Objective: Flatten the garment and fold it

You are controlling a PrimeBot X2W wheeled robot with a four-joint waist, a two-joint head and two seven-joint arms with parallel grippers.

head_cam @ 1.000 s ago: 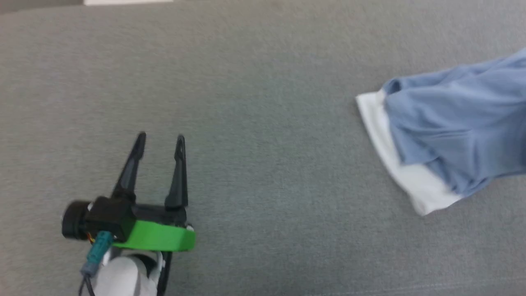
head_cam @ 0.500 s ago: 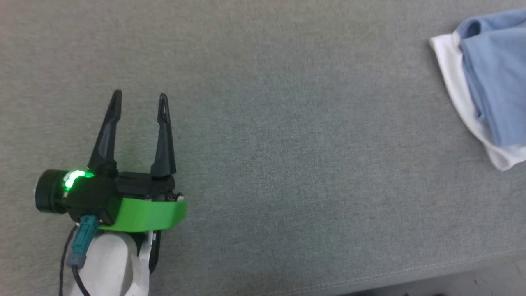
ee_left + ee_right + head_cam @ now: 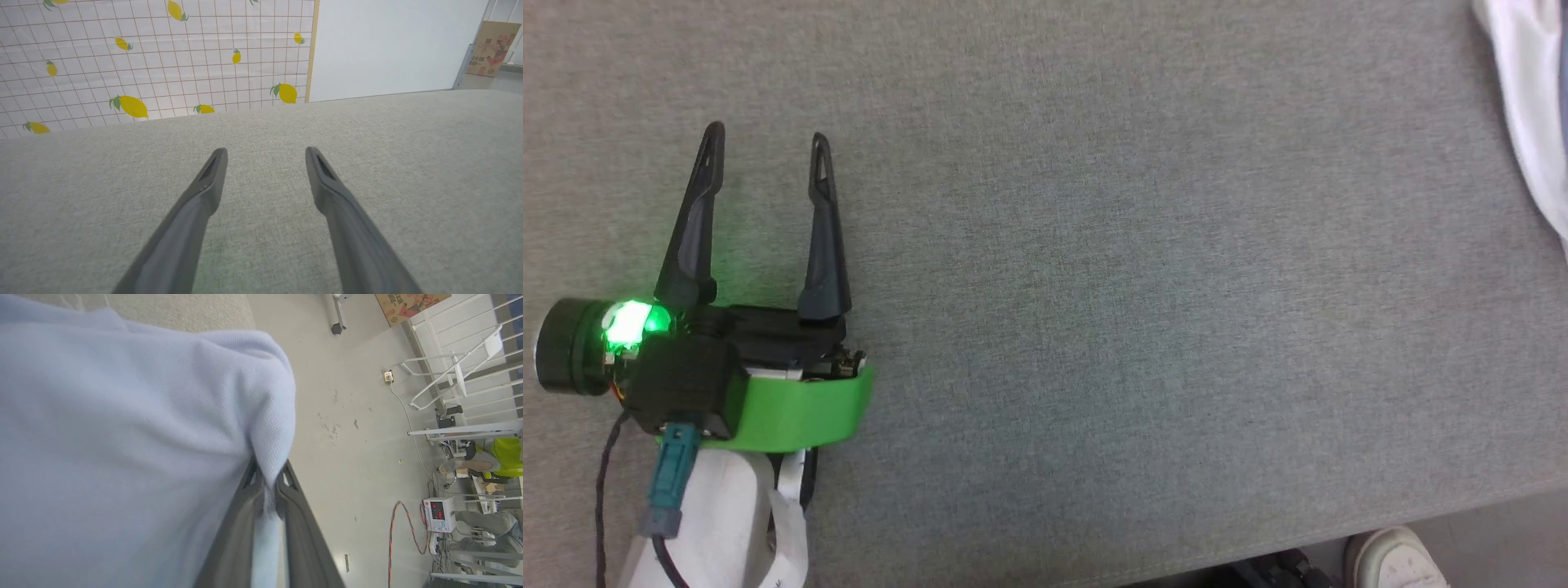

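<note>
In the right wrist view, the light blue garment spreads over the left half, a fold of its fine knit pinched between my right gripper's shut fingers. The garment hangs beside the grey padded surface, above the floor. In the head view my left gripper lies low over the grey surface at the lower left, open, with nothing between its fingers. The left wrist view shows that gripper spread wide over bare grey fabric. An edge of white cloth lies at the head view's upper right.
The grey surface's front edge runs along the bottom right, with a white shoe on the floor beyond it. A lemon-print wall and a cardboard box stand behind the surface. White racks and cables occupy the floor.
The whole head view has shifted, so the camera moved: the blue garment and white cloth slid out toward the upper right. A green light came on at my left wrist.
</note>
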